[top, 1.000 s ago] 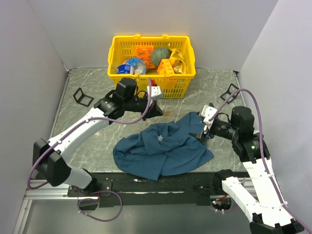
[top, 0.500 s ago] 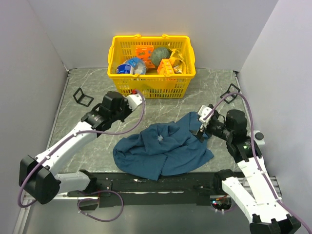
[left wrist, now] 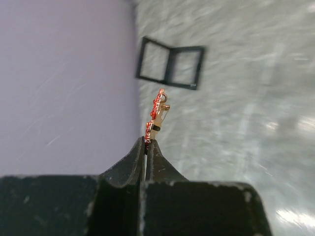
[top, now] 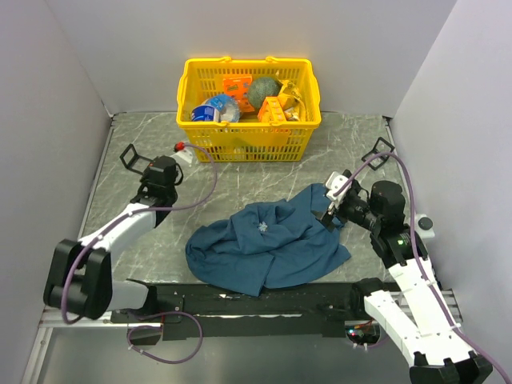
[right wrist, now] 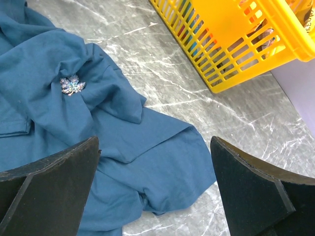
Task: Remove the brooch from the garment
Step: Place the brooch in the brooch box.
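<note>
Jaws of my left gripper are pinching the brooch by its lower end, its long axis pointing straight out past the tips, over the table's far-left corner, well apart from the garment. My right gripper is gaping wide above that cloth.

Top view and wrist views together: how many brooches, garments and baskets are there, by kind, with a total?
brooches: 2 (red brooch in the shut left hand, silver brooch on the garment)
garment: 1
basket: 1
total: 4
</note>
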Robot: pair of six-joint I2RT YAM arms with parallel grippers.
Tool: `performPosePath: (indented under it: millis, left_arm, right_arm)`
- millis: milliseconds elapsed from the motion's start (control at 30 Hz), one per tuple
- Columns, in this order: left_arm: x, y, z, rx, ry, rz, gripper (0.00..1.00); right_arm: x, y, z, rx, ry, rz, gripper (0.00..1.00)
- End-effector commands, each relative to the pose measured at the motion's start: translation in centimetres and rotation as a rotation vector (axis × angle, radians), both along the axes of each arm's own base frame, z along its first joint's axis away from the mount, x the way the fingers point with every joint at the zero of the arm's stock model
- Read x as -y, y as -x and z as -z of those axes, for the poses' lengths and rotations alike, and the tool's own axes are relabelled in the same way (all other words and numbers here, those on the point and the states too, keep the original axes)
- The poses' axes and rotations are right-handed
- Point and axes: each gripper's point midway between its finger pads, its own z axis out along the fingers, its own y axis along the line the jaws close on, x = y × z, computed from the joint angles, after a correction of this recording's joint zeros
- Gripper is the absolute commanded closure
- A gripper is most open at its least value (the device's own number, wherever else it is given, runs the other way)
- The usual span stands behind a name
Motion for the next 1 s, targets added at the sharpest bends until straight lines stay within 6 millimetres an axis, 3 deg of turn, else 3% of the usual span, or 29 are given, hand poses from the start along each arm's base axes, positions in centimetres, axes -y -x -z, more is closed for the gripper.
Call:
performPosePath:
  millis: [0, 67, 100, 167, 600, 800, 967]
  left_arm:
    - [-3.5, -1.6, -0.3, 0.096, -0.092, -0.135, 0.99]
    - [-4.5, -2.1, -0.3, 0.136, -0.119, -0.184, 0.99]
    - [-4.8, -2.4, 1.0, 0.103, -0.16, -0.192, 0.99]
    - [-5.4, -2.8, 0.7, 0.149, -0.175, -0.231, 0.99]
    - [-6.5, -5.9, 2.6, 0.189, -0.173, -0.283, 0.99]
    - [-7.0, -6.9, 4.2, 0.207, -0.158, -0.284, 0.99]
    - [-7.6, -7.6, 4.6, 0.24, -0.157, -0.29, 0.99]
  right_arm:
    - [0.1, -0.5, -1.0, 0.042, -0.021, 0.014, 0.0]
    - [0.1, -0.5, -0.9, 0.039, -0.021, 0.014, 0.0]
    - [0.1, -0.5, -0.8, 0.037, -0.021, 0.014, 0.0]
    - [0.1, -0.5, -0.6, 0.031, -0.022, 0.016, 0.0]
    - [2.0, -1.9, 1.4, -0.078, -0.058, 0.084, 0.0]
    - [2.5, -0.7, 1.1, -0.142, -0.092, 0.072, 0.0]
    - [4.2, -0.2, 1.4, -0.181, -0.102, 0.128, 0.0]
